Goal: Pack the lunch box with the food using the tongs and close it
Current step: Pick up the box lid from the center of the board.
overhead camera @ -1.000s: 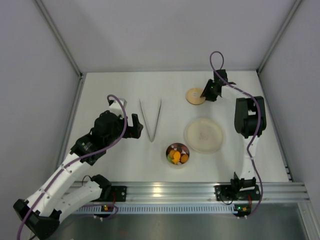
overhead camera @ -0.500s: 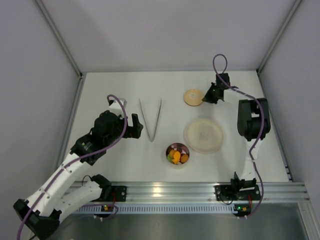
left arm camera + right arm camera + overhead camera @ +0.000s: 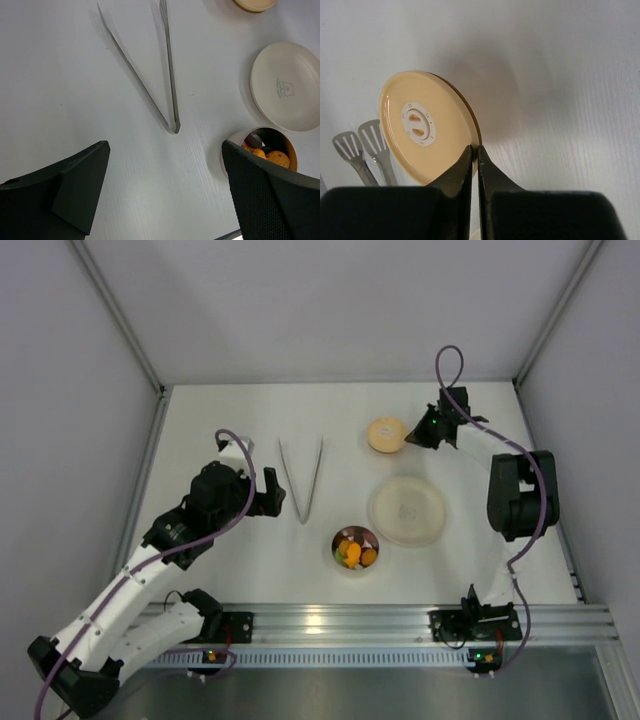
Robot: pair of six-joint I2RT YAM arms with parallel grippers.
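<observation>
pinching the rim of the tilted wooden lid (image 3: 427, 132) in the right gripper (image 3: 474, 150), left gripper (image 3: 165, 150) spread wide near the tongs (image 3: 171, 85), food (image 3: 272, 157) inside the lunch box (image 3: 231, 150) on the desk (image 3: 230, 420)

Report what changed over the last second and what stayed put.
The right gripper shut on the rim of the lid, which is now tilted up in its grip. The right arm's elbow also swung outward to the right. The left gripper stayed open and still. The tongs, lunch box and plate did not move.
</observation>
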